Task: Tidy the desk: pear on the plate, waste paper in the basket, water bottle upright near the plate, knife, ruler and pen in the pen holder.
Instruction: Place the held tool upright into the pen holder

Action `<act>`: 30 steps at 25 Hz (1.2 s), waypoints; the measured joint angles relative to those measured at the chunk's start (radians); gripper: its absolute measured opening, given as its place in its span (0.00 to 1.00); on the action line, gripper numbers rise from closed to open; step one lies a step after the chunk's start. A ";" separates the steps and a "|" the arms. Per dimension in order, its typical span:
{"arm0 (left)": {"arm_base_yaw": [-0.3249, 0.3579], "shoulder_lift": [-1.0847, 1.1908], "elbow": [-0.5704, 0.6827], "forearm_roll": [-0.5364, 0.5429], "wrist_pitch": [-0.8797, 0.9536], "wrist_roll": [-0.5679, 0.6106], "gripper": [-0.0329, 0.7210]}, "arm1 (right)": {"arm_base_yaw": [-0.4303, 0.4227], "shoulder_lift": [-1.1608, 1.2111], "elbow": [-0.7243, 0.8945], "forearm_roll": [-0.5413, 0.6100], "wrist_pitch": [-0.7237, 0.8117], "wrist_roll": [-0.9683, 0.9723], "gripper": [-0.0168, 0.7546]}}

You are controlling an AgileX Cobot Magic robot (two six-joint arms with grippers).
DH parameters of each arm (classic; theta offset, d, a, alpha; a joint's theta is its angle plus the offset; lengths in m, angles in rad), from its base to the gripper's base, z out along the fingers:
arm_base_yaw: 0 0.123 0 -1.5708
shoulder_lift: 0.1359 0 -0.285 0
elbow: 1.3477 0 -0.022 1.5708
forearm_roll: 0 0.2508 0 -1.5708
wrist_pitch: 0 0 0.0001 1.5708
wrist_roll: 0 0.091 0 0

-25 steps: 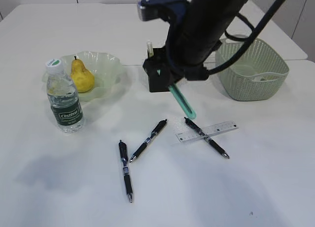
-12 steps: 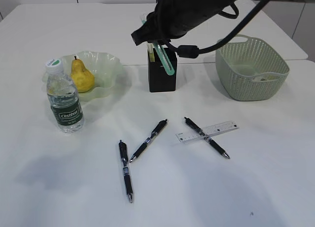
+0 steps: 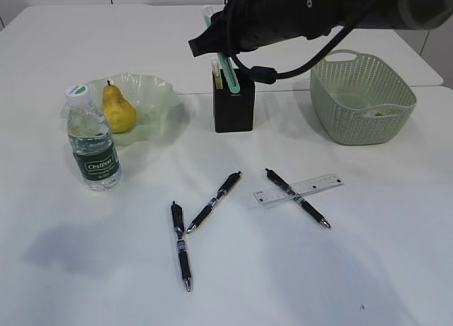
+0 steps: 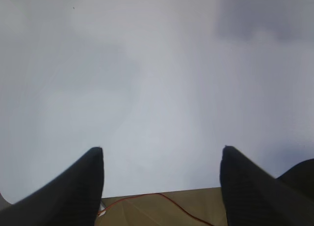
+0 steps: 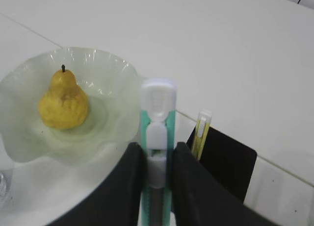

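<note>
My right gripper [image 5: 158, 150] is shut on the teal and white knife [image 5: 158, 118], held tilted above the black pen holder [image 3: 234, 107]. The knife's [image 3: 228, 66] lower end is at the holder's opening, beside a yellow item [image 5: 201, 133] standing inside. The pear [image 3: 117, 110] lies on the green plate [image 3: 157, 91], and the water bottle [image 3: 93, 143] stands upright in front of it. Three pens [image 3: 214, 201] and the clear ruler [image 3: 299, 188] lie on the desk. A small scrap, perhaps the waste paper [image 3: 382, 112], lies in the basket [image 3: 361, 100]. My left gripper [image 4: 162, 150] is open over bare desk.
One pen [image 3: 297, 198] crosses over the ruler and another pen [image 3: 181, 245] lies nearest the front. My right arm [image 3: 311, 15] stretches across the back of the desk above the basket. The desk edge [image 4: 162, 194] shows below my left fingers.
My right arm has lifted the knife from low in front of the pen holder to above it. Over the last half second its lower end has come to the holder's opening.
</note>
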 joint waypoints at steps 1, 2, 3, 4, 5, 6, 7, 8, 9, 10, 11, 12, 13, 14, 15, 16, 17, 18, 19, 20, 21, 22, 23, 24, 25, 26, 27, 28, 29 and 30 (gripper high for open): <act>0.000 0.000 0.000 0.000 0.000 0.000 0.73 | -0.004 0.007 -0.001 0.000 -0.025 0.000 0.22; 0.000 0.000 0.000 0.000 0.000 0.000 0.73 | -0.008 0.012 -0.002 0.000 -0.053 0.000 0.22; 0.000 0.000 0.000 0.000 0.000 0.000 0.73 | -0.012 0.021 -0.002 0.000 -0.077 0.000 0.22; 0.000 0.000 0.000 0.000 0.000 0.000 0.73 | -0.014 0.033 -0.002 0.002 -0.110 0.000 0.22; 0.000 0.000 0.000 0.000 0.000 0.000 0.73 | -0.019 0.044 -0.007 0.004 -0.141 0.000 0.22; 0.000 0.000 0.000 0.000 0.000 0.000 0.73 | -0.023 0.059 -0.013 0.004 -0.164 0.000 0.22; 0.000 0.000 0.000 0.000 0.000 0.000 0.73 | -0.025 0.076 -0.024 0.005 -0.179 0.000 0.22; 0.000 0.000 0.000 0.000 0.000 0.000 0.73 | -0.030 0.094 -0.038 0.010 -0.194 0.000 0.22; 0.000 0.000 0.000 0.000 0.000 0.000 0.73 | -0.035 0.109 -0.051 0.021 -0.204 0.000 0.22; 0.000 0.000 0.000 0.000 0.000 0.000 0.73 | -0.039 0.126 -0.069 0.033 -0.213 0.000 0.22; 0.000 0.000 0.000 0.000 0.000 0.000 0.73 | -0.042 0.144 -0.090 0.042 -0.222 0.000 0.22; 0.000 0.000 0.000 0.000 0.000 0.000 0.73 | -0.047 0.157 -0.110 0.049 -0.228 0.002 0.22; 0.000 0.000 0.000 -0.002 0.000 0.000 0.73 | -0.051 0.172 -0.126 0.051 -0.230 0.002 0.22; 0.000 0.000 0.000 -0.004 0.000 0.000 0.73 | -0.055 0.184 -0.143 0.053 -0.232 0.002 0.22; 0.000 0.000 0.000 -0.006 0.000 0.000 0.73 | -0.059 0.195 -0.157 0.055 -0.232 0.002 0.22; 0.000 0.000 0.000 -0.007 0.000 0.000 0.73 | -0.064 0.200 -0.169 0.055 -0.239 0.002 0.22; 0.000 0.000 0.000 -0.008 0.000 0.000 0.73 | -0.068 0.214 -0.184 0.056 -0.239 0.002 0.22; 0.000 0.000 0.000 -0.010 0.000 0.000 0.73 | -0.072 0.221 -0.198 0.056 -0.239 0.004 0.22; 0.000 0.000 0.000 -0.010 0.000 0.000 0.73 | -0.076 0.229 -0.208 0.056 -0.239 0.004 0.22; 0.000 0.000 0.000 -0.010 0.000 0.000 0.73 | -0.080 0.238 -0.216 0.056 -0.239 0.004 0.22; 0.000 0.000 0.000 -0.013 0.000 0.000 0.73 | -0.083 0.247 -0.220 0.057 -0.239 0.004 0.22; 0.000 0.000 0.000 -0.015 0.000 0.000 0.73 | -0.088 0.254 -0.224 0.057 -0.251 0.004 0.22; 0.000 0.000 0.000 -0.019 0.000 0.000 0.73 | -0.091 0.259 -0.224 0.057 -0.257 0.004 0.22; 0.000 0.000 0.000 -0.021 0.000 0.000 0.73 | -0.094 0.266 -0.224 0.060 -0.265 0.004 0.22; 0.000 0.000 0.000 -0.023 0.000 0.000 0.73 | -0.098 0.270 -0.225 0.062 -0.272 0.004 0.22; 0.000 0.000 0.000 -0.027 0.000 0.000 0.73 | -0.100 0.276 -0.226 0.068 -0.279 0.004 0.22; 0.000 0.000 0.000 -0.029 0.000 0.000 0.73 | -0.102 0.284 -0.229 0.077 -0.283 0.004 0.22; 0.000 0.000 0.000 -0.029 0.000 0.000 0.73 | -0.104 0.291 -0.229 0.077 -0.291 0.004 0.22; 0.000 0.000 0.000 -0.031 0.000 0.000 0.73 | -0.106 0.299 -0.229 0.087 -0.299 0.008 0.22; 0.000 0.000 0.000 -0.031 0.000 0.000 0.73 | -0.109 0.304 -0.229 0.092 -0.308 0.009 0.22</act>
